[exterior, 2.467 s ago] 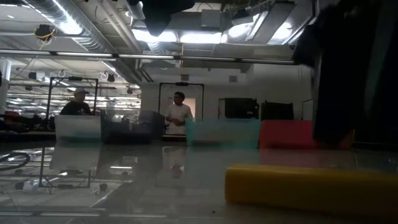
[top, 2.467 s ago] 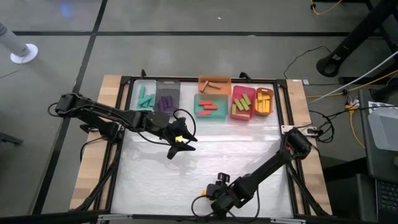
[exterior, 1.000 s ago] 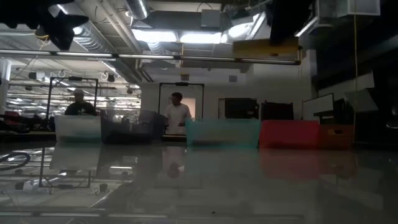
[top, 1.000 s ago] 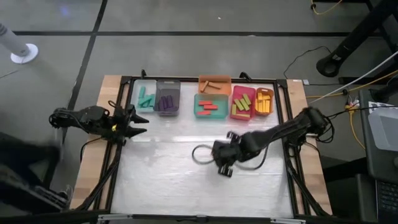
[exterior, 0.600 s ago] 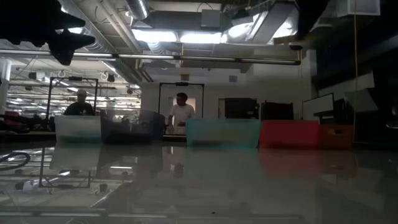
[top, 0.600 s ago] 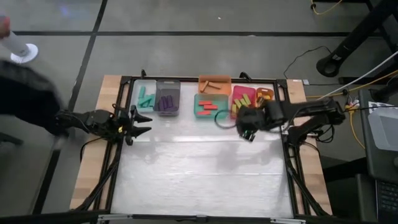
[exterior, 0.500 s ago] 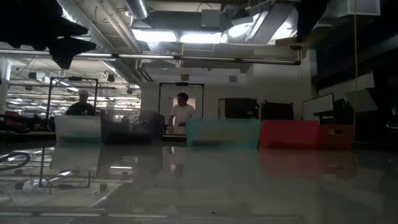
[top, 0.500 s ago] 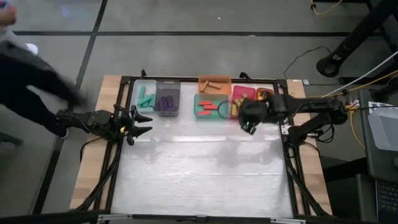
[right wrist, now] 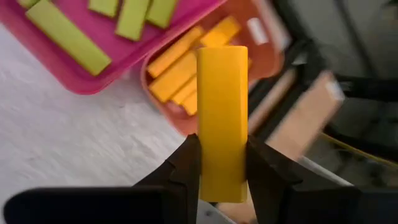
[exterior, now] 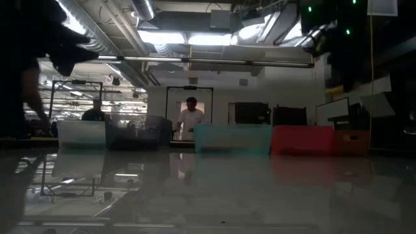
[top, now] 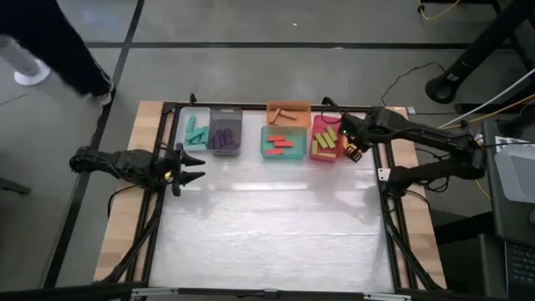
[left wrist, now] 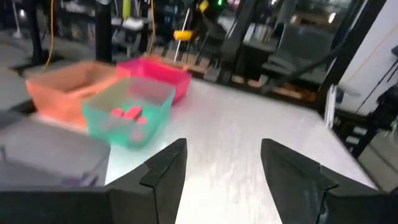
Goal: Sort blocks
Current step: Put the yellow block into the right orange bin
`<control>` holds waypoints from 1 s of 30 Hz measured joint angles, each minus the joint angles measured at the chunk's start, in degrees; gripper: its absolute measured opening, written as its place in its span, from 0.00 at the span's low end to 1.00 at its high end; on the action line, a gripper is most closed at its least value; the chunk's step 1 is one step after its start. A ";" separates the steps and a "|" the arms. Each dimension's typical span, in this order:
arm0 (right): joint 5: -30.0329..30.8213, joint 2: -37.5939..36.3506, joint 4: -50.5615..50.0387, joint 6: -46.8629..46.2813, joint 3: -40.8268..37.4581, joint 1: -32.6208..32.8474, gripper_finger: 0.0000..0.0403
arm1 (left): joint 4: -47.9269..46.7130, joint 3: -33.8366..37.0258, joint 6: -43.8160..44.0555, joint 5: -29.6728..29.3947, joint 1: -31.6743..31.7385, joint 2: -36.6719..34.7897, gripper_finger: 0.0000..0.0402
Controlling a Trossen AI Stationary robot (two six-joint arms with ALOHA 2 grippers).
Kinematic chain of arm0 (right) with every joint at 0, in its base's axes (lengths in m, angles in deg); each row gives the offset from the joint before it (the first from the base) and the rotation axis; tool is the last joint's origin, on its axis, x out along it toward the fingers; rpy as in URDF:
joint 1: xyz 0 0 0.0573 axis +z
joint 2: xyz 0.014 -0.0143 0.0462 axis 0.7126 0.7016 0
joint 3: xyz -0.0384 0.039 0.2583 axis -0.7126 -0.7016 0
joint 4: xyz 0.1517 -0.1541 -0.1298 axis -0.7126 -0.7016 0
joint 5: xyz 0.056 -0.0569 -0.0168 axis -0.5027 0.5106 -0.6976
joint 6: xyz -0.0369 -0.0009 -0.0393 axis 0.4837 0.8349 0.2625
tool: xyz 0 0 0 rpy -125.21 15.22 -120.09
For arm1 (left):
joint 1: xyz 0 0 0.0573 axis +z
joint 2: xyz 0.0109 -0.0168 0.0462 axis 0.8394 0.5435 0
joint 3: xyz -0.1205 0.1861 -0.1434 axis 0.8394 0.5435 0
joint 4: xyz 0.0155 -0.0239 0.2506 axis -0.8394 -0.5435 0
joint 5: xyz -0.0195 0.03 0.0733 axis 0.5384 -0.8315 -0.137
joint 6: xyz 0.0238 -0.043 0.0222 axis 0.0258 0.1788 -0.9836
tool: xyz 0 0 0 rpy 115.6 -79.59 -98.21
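Note:
My right gripper [top: 352, 148] hovers at the table's far right, over the small orange bin [right wrist: 186, 78] of yellow blocks. It is shut on a yellow block [right wrist: 222, 118], which also shows far off in the left wrist view [left wrist: 183, 34]. Beside that bin, the pink bin [top: 326, 138] holds olive green blocks [right wrist: 65, 36]. Red blocks lie in the teal bin [top: 282, 144], purple ones in the grey bin [top: 224, 131], teal ones in the clear bin [top: 196, 130], and brown ones in the far orange bin [top: 288, 111]. My left gripper [top: 189, 167] waits open at the table's left edge, its fingers [left wrist: 165, 168] holding nothing. My right gripper pinches the yellow block by its two long narrow edges [right wrist: 222, 177], near the end closest to the wrist, between its two fingers [right wrist: 186, 165]. The block juts out ahead along the fingers, broad face up. It is lifted clear, above the orange bin.
The bins stand in a row along the far edge of the white mat [top: 267, 226]. A black frame [top: 384, 209] rims the table. A person's legs [top: 58, 42] are on the floor past the far left corner; other people [exterior: 190, 117] stand in the room behind.
My right gripper has carried the yellow block from the middle of the mat's near edge toward the far right corner, up to above the orange bin. A person has walked past the table's left side.

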 joint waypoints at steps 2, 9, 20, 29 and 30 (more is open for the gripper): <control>-3.07 -1.26 4.14 3.09 -3.49 -2.73 0.26 | -3.11 0.00 1.34 -0.01 0.00 0.00 0.48; -4.32 -1.44 19.13 12.79 -11.88 -8.92 0.26 | -12.09 -0.01 12.46 -0.06 0.00 0.04 0.48; -1.79 -1.44 24.93 15.01 -16.92 -16.25 0.26 | -16.28 -0.02 20.85 0.08 0.00 0.04 0.48; -2.32 -1.44 25.11 14.92 -16.92 -16.54 0.39 | -18.96 -0.02 19.28 0.09 0.00 0.04 0.48; -2.32 -1.44 25.10 14.91 -16.92 -16.50 0.42 | -18.88 -0.02 17.90 0.11 0.00 0.04 0.48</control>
